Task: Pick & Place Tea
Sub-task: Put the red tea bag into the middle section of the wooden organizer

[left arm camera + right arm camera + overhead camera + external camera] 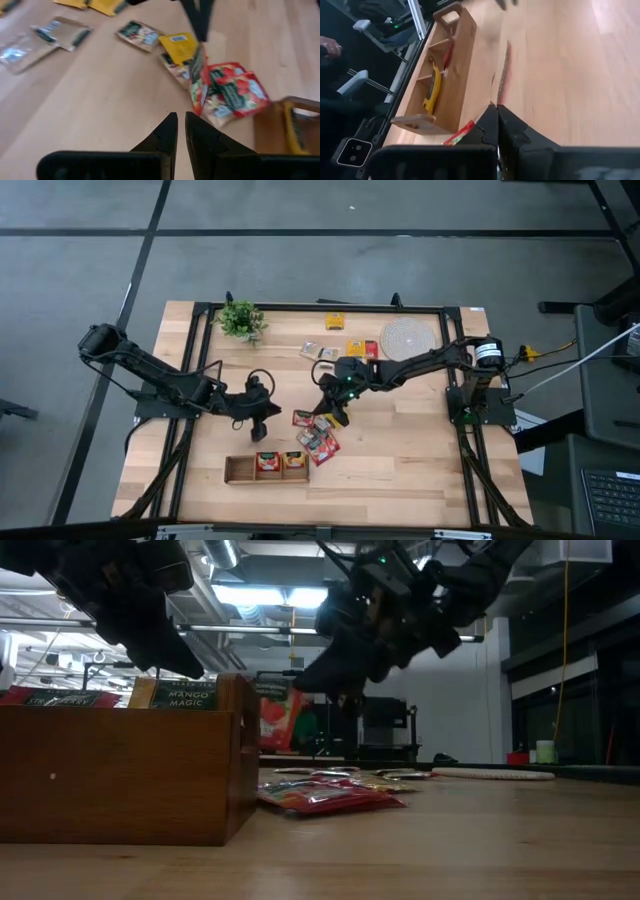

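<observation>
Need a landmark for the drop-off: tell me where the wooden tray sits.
In the high view, the wooden tray lies near the table's front edge, left of centre, just left of the red sachet pile.

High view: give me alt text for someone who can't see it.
The right pincer grips a tea sachet above the loose red pile mid-table. The left pincer, shut and empty, hovers just beyond the wooden tray.

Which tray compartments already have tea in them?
Two of three. In the overhead view the wooden tray holds red-and-yellow packets in the middle and right sections; the left one looks empty.
</observation>
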